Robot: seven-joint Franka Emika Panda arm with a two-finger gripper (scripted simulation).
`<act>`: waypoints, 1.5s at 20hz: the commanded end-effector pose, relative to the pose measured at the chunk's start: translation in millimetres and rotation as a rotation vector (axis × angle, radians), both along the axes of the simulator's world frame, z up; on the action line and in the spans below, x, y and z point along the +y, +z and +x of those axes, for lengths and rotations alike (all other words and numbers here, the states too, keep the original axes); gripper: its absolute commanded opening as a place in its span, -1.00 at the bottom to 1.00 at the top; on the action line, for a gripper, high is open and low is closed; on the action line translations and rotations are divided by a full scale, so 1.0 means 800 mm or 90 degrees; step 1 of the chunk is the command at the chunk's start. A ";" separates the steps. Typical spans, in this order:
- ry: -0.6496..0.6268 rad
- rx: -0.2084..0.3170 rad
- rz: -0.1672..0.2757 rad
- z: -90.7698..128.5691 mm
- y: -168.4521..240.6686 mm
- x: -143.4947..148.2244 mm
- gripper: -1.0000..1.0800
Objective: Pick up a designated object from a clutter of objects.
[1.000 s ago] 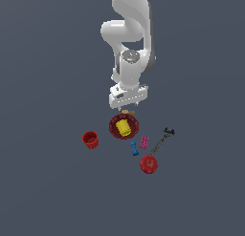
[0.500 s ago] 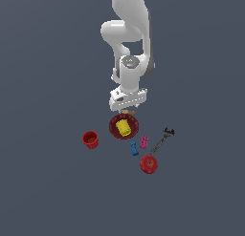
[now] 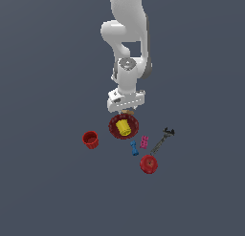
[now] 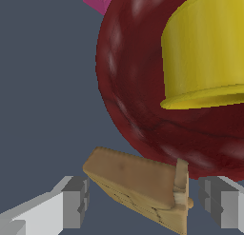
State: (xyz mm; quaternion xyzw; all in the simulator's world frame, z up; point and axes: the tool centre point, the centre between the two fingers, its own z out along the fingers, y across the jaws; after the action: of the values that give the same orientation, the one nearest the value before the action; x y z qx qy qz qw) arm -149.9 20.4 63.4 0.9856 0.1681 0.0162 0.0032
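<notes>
Now, change: we are lowering the hand (image 4: 138, 200) closer over the tan block (image 4: 138, 189) than a second ago, so the grasp is nearing.
Hand: fingers (image 4: 71, 200) are standing apart, gripping nothing.
Block: lying between them, just beside the dark red bowl (image 3: 131, 130) holding the yellow cylinder (image 3: 123, 127).
Writing: we are seeing none.

Quick count of what can be seen: one dark red bowl (image 3: 115, 127), one yellow cylinder (image 3: 124, 127), one red cup (image 3: 90, 139), one pink brick, one blue dumbbell-shaped piece, one red apple-like fruit, one black wrench (image 3: 161, 140), and one tan wooden block (image 4: 138, 186). One gripper (image 4: 143, 203) is counted too.
</notes>
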 end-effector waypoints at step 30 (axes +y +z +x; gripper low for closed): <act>-0.003 0.003 -0.001 0.028 0.069 0.024 -1.00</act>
State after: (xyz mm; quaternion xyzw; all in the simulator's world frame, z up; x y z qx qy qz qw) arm -131.8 35.4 108.9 0.9861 0.1655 0.0127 0.0038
